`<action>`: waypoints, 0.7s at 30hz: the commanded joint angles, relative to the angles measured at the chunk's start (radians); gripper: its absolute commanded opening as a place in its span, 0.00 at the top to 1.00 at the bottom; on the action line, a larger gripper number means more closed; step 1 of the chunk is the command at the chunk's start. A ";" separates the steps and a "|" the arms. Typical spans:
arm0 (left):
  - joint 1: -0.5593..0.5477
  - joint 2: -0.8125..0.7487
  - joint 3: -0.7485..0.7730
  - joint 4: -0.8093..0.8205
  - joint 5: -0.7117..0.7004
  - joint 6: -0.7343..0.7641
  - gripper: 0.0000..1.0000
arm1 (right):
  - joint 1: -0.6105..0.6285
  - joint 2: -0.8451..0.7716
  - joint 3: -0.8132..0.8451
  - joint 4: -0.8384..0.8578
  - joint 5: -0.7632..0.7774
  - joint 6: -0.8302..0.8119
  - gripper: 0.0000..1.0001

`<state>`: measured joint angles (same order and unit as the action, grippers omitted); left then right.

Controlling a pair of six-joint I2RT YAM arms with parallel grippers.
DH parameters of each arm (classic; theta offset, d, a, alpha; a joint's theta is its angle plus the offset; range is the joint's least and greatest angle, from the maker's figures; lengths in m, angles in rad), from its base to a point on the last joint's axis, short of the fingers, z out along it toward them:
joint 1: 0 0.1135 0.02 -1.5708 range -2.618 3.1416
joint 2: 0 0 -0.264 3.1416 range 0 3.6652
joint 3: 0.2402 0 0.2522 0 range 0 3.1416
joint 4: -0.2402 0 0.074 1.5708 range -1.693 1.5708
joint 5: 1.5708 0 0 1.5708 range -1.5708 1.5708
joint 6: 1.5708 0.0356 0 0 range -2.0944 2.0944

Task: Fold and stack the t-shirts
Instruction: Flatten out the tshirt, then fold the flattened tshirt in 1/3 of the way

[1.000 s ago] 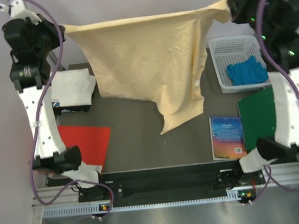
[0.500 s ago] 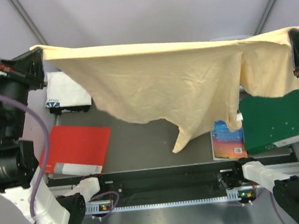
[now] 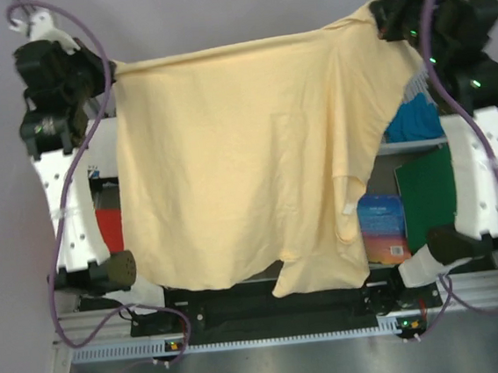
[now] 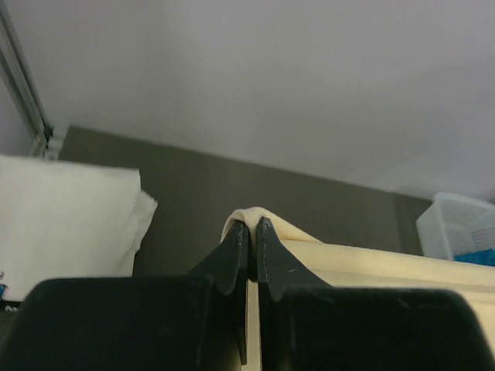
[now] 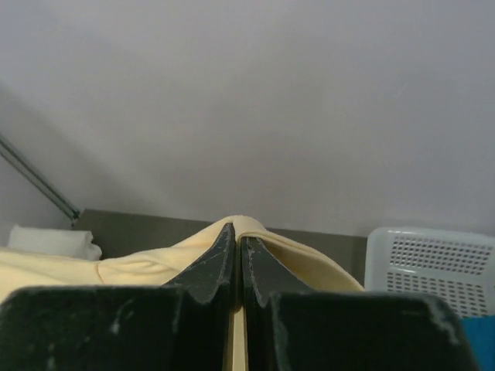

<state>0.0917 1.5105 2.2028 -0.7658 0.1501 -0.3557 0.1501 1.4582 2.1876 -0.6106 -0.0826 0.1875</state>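
The yellow shirt (image 3: 230, 171) hangs like a curtain in the overhead view and covers most of the table (image 4: 193, 185). Behind it the red folder (image 3: 109, 228) shows only as a thin strip. The white shirt (image 4: 62, 216) is a sliver beside my left arm, its dark print too small to read, and it runs off the left edge of my left wrist view. The book (image 3: 385, 226) loses its left side to the cloth, and my right arm crosses the green folder (image 3: 426, 196). The basket (image 5: 433, 263) is cut by the frame edge in both wrist views and mostly covered from above; the blue cloth (image 3: 415, 122) in it shows only in part.
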 commanded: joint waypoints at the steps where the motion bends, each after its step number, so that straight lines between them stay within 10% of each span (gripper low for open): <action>1: 0.022 0.244 -0.060 -0.001 -0.037 0.014 1.00 | -0.007 0.396 0.131 0.031 -0.068 0.017 1.00; 11: 0.023 0.880 0.236 0.009 -0.037 0.018 1.00 | -0.012 0.958 0.247 0.209 -0.160 0.109 1.00; 21: 0.026 0.827 0.253 0.184 -0.007 -0.037 1.00 | -0.006 0.815 0.164 0.342 -0.097 0.125 1.00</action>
<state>0.1104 2.4634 2.3756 -0.7132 0.1387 -0.3748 0.1459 2.4542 2.3360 -0.4099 -0.2047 0.2996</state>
